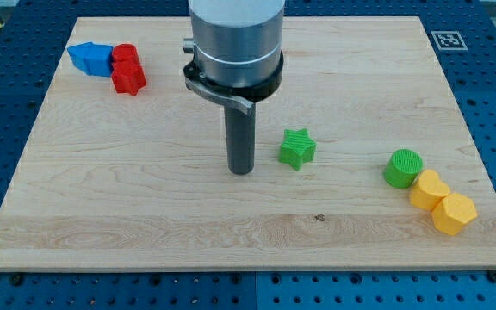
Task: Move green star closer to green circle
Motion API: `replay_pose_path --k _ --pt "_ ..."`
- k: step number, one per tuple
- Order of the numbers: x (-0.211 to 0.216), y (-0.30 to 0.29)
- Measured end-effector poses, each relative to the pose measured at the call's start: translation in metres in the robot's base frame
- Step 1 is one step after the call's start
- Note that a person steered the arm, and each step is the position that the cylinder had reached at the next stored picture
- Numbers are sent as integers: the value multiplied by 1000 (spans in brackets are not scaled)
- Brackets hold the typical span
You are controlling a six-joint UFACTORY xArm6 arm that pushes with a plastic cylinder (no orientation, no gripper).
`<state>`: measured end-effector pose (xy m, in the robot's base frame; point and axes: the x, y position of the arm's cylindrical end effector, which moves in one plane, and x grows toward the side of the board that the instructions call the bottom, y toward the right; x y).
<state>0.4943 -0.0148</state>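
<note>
Since we carry no claw, only a rod, nothing spreads or pinches: my tip [241, 170] rests just left of the green star [297, 148], which sits mid-board, well apart from the green circle [403, 168]. We judge it light, rigid, prone to spinning; push its left side squarely.

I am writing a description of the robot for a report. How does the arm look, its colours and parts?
The arm is a wide silver-grey metal cylinder with a dark band and bracket around its base. Below hangs a straight dark rod, round, ending in my tip. No cables or markings show.
</note>
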Motion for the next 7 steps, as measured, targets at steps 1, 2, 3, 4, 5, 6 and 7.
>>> replay_pose_path --k 1,2,3,4,5,6,7 --pt "-17 24" --pt "-17 30" --pt "-16 30" --pt "-15 57" --pt "-15 87" --pt "-15 91" --pt "-15 91"
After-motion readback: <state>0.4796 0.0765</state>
